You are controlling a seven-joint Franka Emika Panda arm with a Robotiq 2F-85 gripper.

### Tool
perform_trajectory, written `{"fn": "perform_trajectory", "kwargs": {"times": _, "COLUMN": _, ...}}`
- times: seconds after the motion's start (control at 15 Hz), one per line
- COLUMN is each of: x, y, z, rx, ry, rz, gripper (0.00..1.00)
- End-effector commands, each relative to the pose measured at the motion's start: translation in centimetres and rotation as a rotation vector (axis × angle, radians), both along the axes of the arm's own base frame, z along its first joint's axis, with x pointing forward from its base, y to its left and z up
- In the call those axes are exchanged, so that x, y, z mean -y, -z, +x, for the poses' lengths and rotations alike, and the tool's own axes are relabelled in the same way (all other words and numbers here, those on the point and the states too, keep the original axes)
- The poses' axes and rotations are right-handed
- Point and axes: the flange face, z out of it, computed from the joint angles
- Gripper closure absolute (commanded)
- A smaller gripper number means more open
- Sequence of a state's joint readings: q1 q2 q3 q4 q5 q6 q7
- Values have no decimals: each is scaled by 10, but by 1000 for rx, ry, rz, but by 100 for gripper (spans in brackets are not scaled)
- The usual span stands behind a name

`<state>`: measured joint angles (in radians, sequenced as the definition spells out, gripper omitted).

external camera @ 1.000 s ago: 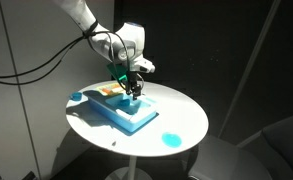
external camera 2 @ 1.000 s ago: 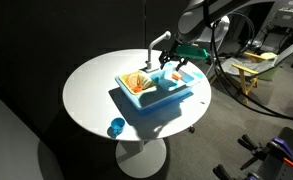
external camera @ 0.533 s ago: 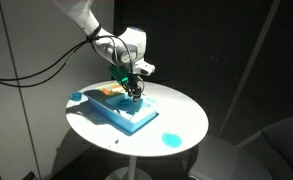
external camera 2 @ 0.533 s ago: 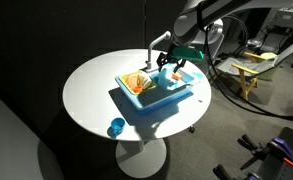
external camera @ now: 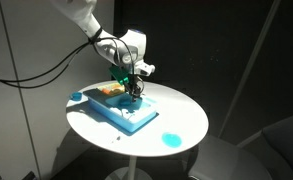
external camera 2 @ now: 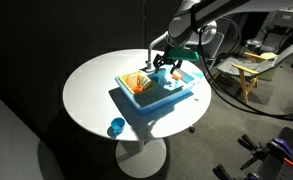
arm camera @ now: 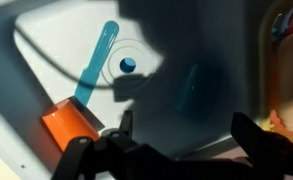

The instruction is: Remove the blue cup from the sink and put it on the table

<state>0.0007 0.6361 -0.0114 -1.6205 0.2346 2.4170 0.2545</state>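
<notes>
In an exterior view the arm comes in from the far left and the claw (external camera: 133,90) hangs low over the sink (external camera: 121,110), pointing straight down, which fits a top-down pick out of a shallow basin. The sink sits mid-surface (external camera: 191,115). A flat blue disc (external camera: 169,140) lies well apart at near right and a small blue piece (external camera: 76,96) at far left; neither is the target, and the target itself can't be picked out here under the claw. In an exterior view the claw (external camera 2: 167,72) is over the right part of the sink (external camera 2: 156,100), right of the orange-tan patch (external camera 2: 136,82) and near the white faucet (external camera 2: 149,52). Its fingers look spread, and nothing shows between them. Bare surface (external camera 2: 86,90) lies all round the sink, so there is room for a put-down on any side. Wrist view looks down into the basin: fingers apart at the bottom of frame, claw (arm camera: 181,125) empty. The drain (arm camera: 127,64), a blue utensil and a separate orange object lie to the left. A small darker blue shape in shadow sits just ahead of the gap between the fingers, likely the blue cup (arm camera: 189,88), in the sink, not gripped. Judgement: approach stage, with the claw held wide to straddle the cup. Next it needs centering, a short descent, then closing.
</notes>
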Motion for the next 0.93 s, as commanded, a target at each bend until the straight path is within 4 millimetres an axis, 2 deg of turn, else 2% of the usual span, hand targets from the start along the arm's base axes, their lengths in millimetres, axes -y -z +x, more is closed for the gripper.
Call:
{"fn": "perform_trajectory", "kwargs": {"times": 0.0, "x": -3, "y": 5, "z": 10, "rx": -23, "ry": 1, "rz": -19, "gripper": 0}}
{"fn": "perform_trajectory", "kwargs": {"times": 0.87, "x": -3, "y": 27, "z": 15, "rx": -49, "ry": -16, "rz": -36, "gripper": 0}}
